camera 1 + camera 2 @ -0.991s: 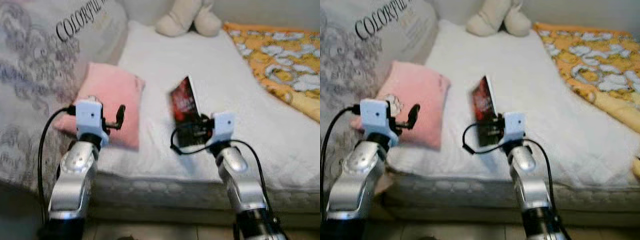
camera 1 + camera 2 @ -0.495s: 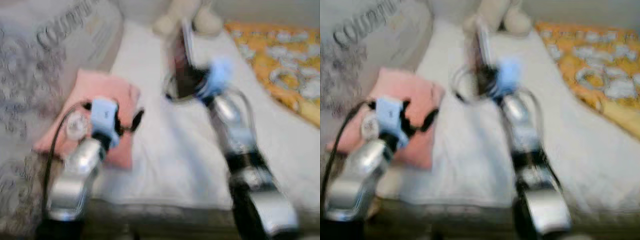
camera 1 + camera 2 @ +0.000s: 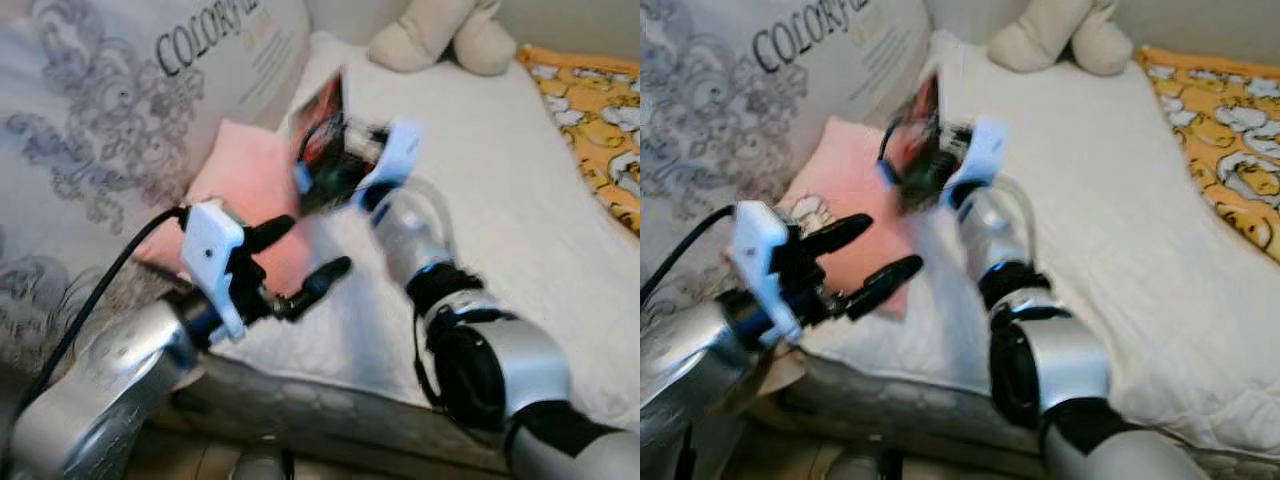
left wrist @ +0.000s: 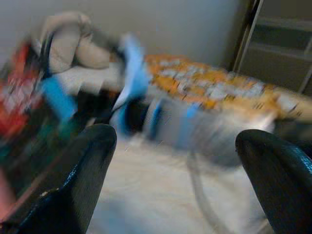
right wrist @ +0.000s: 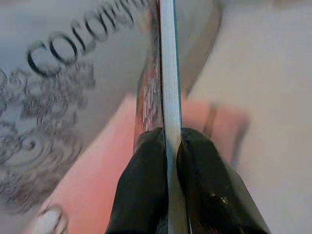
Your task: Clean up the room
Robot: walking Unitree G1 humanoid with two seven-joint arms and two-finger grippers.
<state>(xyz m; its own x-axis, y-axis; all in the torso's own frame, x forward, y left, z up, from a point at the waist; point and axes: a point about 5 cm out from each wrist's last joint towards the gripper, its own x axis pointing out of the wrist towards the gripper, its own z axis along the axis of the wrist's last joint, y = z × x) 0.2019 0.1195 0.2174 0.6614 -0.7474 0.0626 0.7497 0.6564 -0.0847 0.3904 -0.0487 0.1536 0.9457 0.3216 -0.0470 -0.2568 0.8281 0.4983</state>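
Gripping red book (image 3: pixel 322 148) | right hand (image 5: pixel 168 146) | pillow (image 3: pixel 150 110) reads "COLOR"

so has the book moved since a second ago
Yes. The right hand has carried the book off the white mattress, toward the robot's left; it is now over the pink pillow.

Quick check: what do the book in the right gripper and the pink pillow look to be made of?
Book: paper pages with a glossy red and dark printed cover, judging by the thin white page edge. Pink pillow: soft matte fabric, likely stuffed; it sags and creases.
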